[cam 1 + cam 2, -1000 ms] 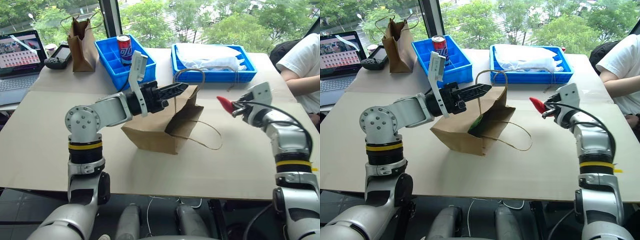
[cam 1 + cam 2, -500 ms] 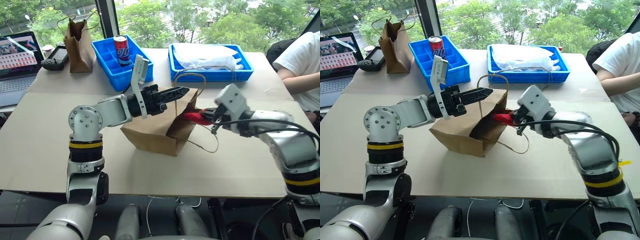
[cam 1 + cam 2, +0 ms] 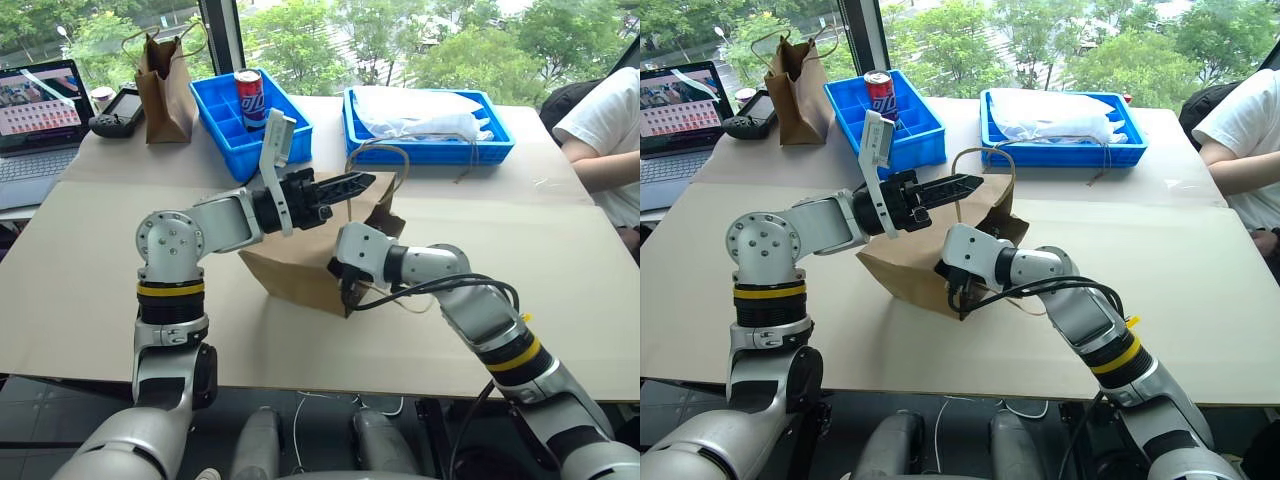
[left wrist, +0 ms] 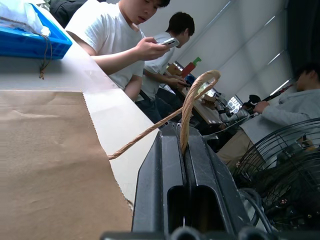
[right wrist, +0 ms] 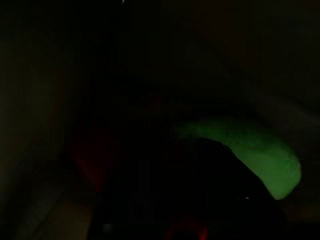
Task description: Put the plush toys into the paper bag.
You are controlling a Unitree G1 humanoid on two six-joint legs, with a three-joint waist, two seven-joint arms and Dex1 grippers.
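Observation:
The light-brown paper bag (image 3: 290, 270) lies tilted on the table, mouth toward the right. My left gripper (image 3: 368, 181) is shut on its twisted handle (image 4: 192, 95) and holds the mouth up. My right gripper (image 3: 345, 287) is pushed into the bag's mouth, its tip hidden by the paper. In the dark right wrist view a bright-green plush toy (image 5: 250, 155) glows inside the bag, with a dim red patch (image 5: 92, 155) beside it that may be the chili. I cannot tell whether anything is gripped there.
A darker, narrower paper bag (image 3: 165, 85) stands at the back left by a laptop (image 3: 40, 105) and a controller (image 3: 120, 110). A blue bin (image 3: 225, 135) holds a soda can (image 3: 247, 97). A blue tray (image 3: 425, 150) has white plastic. A person (image 3: 605, 130) sits at the right.
My right arm swung left from the table's right side, carrying the red chili to the bag, and now reaches into its mouth. The left gripper kept still on the handle.

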